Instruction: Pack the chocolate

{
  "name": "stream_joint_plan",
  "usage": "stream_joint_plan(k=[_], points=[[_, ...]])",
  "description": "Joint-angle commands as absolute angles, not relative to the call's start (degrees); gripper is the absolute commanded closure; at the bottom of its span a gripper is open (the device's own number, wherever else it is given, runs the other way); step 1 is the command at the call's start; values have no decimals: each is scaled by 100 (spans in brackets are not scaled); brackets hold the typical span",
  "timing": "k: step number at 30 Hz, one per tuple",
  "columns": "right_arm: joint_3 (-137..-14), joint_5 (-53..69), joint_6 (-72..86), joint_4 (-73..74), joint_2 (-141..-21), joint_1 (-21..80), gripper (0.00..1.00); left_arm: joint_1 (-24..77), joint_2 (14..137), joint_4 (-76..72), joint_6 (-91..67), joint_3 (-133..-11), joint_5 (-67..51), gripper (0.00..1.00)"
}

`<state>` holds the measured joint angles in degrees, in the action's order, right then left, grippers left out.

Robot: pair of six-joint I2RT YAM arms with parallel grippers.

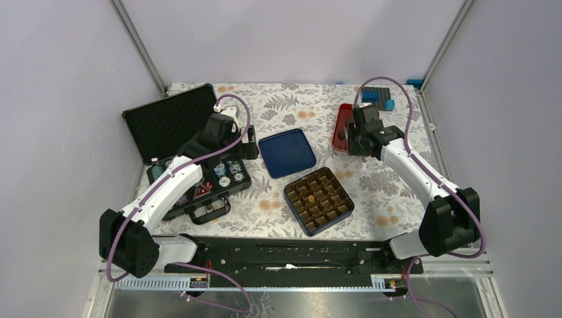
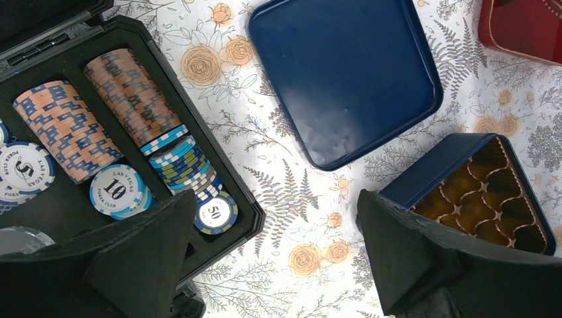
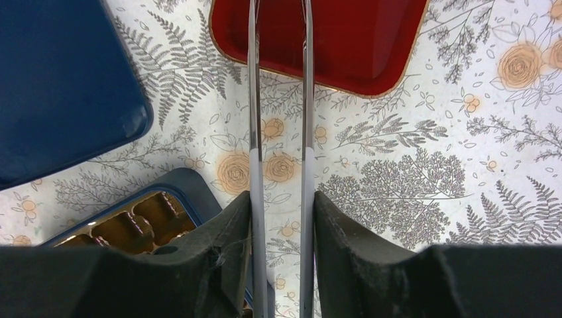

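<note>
- Left gripper (image 2: 277, 199): jaws wide open, holding nothing. It hangs over the table (image 3: 411, 172) at the right edge of the poker chip case (image 2: 228, 179).
- Right gripper (image 3: 281, 199): closed on metal tongs (image 3: 252, 99), one finger against each prong from outside.
- The two prongs stand apart and run roughly parallel, forward from the gripper to the red tray (image 3: 344, 46). Their tips go out of the wrist view over the tray.
- The part of the red tray seen from the right wrist is bare.
- In the top view there is a dark patch on the tray just beside the right gripper. It is too small to tell what it is.
- Blue box (image 2: 431, 173): sits open near the middle of the table's near side, with a brown grid insert (image 2: 490, 192) inside.
- Chocolate: no dark lump can be made out for sure.
- One left-middle cell of the grid shows a small roundish brown spot (image 1: 309, 197). Cannot tell if it is a piece.
- The grid cells seen from both wrist views look unfilled.
- Blue lid (image 2: 344, 73): flat on the table between the case and the red tray, just beyond the box and not touching it.
- Case lid open. Poker chips (image 2: 132, 93) lie in rows in its compartments, a few face up.
</note>
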<state>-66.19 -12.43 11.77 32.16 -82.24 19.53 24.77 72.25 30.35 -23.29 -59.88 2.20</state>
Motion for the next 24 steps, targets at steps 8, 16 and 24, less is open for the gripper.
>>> stream_joint_plan(k=[8,16,24], points=[[-6367,-1071,1145,2726,-8156,1932,55,2461,7275,2883,-2250,-6063,238,1],[-6348,-912,1125,2576,-8302,1935,55,2461,7285,2882,-2252,-6054,263,1],[-6375,-1056,1061,2522,-8546,1938,55,2461,7376,2875,-2250,-6091,237,1]])
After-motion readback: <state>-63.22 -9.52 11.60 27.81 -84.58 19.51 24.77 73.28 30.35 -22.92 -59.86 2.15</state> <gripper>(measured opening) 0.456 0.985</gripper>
